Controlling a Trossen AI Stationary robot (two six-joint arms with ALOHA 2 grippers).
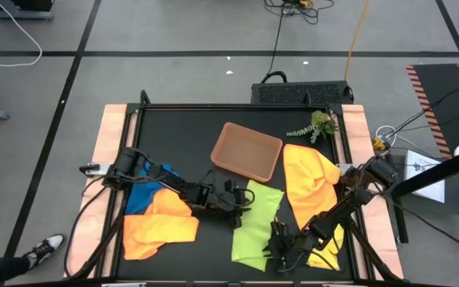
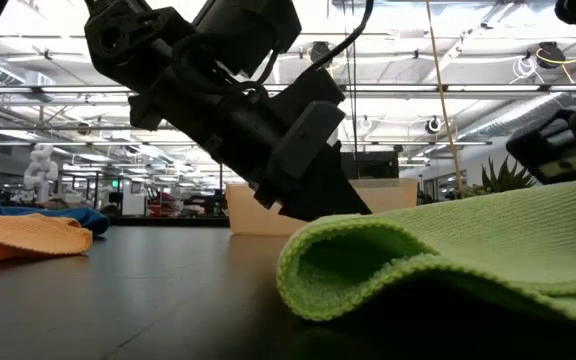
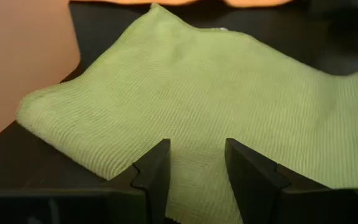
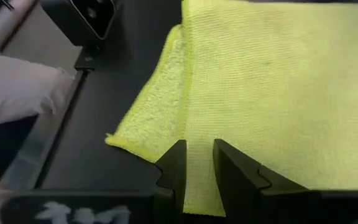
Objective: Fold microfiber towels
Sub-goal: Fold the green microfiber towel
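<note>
- The step in hand looks like the start of a fold on the lime green towel (image 1: 257, 225), which lies near the middle of the surface's (image 1: 174, 135) front edge, just in front of the brown tray (image 1: 246, 150).
- The left gripper (image 1: 240, 209) sits at the green towel's left edge; in its wrist view the jaws straddle the cloth's near hem with a clear gap between them, so they read as partly open and not yet pinching (the hem runs under them, flat).
- The right gripper (image 1: 281, 245) is low near the front edge, at the seam between the green towel and the yellow towel (image 1: 313, 191); its wrist view shows the jaws set narrowly over the green towel's hem (image 4: 160, 134), with a thin strip of cloth in the slot. Whether that cloth is truly clamped I cannot tell.
- The orange towel (image 1: 162, 227) and the blue towel (image 1: 143, 191) lie bunched toward the front left corner, untouched.
- Next, I judge, each gripper must close on one edge, lift it, and carry it across to the opposite edge.
</note>
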